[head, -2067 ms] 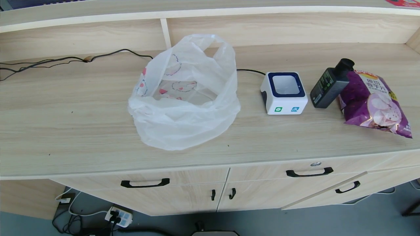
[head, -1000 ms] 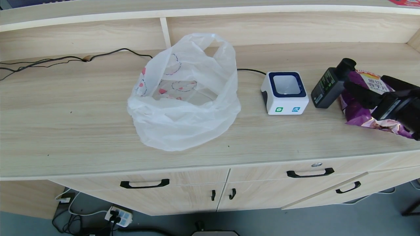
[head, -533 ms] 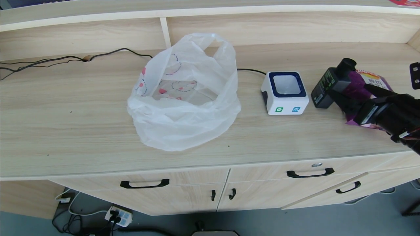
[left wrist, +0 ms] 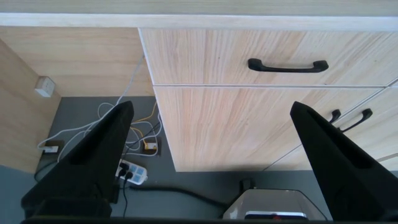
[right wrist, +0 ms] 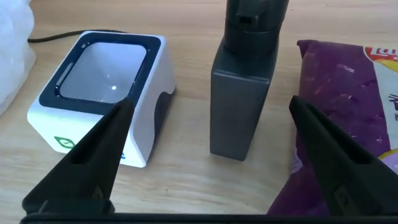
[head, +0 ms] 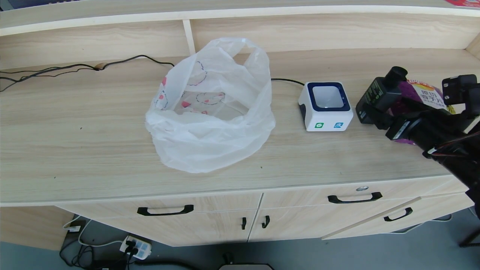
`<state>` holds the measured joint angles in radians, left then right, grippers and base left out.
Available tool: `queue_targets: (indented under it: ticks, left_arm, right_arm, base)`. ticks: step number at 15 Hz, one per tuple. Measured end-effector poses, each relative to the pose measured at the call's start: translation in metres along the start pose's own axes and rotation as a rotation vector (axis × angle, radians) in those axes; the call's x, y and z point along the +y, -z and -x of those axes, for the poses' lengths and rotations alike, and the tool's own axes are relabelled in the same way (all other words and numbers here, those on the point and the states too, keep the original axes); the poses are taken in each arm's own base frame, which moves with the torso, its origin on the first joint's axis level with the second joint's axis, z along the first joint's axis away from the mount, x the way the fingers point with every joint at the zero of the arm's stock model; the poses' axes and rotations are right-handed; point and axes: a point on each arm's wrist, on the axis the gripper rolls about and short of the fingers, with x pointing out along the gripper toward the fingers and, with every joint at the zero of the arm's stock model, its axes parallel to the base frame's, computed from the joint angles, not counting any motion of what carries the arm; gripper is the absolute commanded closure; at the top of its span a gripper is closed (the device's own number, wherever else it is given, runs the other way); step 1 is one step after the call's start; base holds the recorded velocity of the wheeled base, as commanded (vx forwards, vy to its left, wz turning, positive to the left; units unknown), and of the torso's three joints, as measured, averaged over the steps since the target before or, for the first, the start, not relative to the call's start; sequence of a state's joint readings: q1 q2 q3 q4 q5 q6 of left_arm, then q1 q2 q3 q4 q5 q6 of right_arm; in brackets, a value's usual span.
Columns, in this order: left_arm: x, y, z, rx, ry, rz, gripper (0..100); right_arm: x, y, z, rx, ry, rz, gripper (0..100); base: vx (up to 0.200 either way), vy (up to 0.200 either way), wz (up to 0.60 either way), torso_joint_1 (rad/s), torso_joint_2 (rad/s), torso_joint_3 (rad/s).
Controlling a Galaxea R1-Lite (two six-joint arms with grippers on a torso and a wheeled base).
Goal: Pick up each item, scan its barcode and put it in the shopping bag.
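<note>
The right arm (head: 448, 150) extends from the head view's 4 o'clock corner toward 10 o'clock, low over the tabletop (head: 93, 123), the right claw (head: 386, 108) with its fingers spread wide, while the left claw (left wrist: 210, 109) hangs in front of the tabletop's edge, fingers likewise wide apart.

The head view looks forward and down from high above the long light wooden counter (head: 75, 150). It stands far enough back to take in the whole top, the white translucent plastic shopping bag (head: 210, 112) and the cabinet front beneath.

The left wrist view sits higher than the counter's edge and faces that cabinet front. It shares the black bar handle of the left drawer (left wrist: 287, 65) with the head view.

The right wrist view hangs close over the counter's right part, angled down. It shows the white cube-shaped scanner with a dark blue rim (right wrist: 102, 93), the dark grey flat bottle with a black cap (right wrist: 241, 99) and the purple foil crisp bag (right wrist: 348, 106). All three also appear, smaller, at the right of the head view.
</note>
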<state>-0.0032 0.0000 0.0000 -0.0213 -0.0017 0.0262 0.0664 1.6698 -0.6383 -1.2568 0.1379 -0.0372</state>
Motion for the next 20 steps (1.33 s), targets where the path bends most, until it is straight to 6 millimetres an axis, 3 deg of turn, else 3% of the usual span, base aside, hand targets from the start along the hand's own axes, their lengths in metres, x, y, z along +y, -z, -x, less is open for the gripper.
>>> queue_targets:
  ticks: [4,15,20]
  left_arm:
    - [0.0,0.0,0.0,-0.001,0.0,0.0,0]
    - [0.0,0.0,0.0,0.0,0.0,-0.001,0]
    - [0.0,0.0,0.0,-0.001,0.0,0.0,0]
  right_arm:
    - [-0.005,0.003,-0.016,-0.011,0.011,0.0,0]
    - [-0.019,0.017,-0.033,0.007,0.046,0.004,0]
    - [-0.022,0.011,-0.046,-0.033,0.048,-0.009,0]
  base:
    - [0.0,0.0,0.0,0.0,0.0,0.0]
    - [0.0,0.0,0.0,0.0,0.0,0.0]
    - [0.0,0.0,0.0,0.0,0.0,0.0]
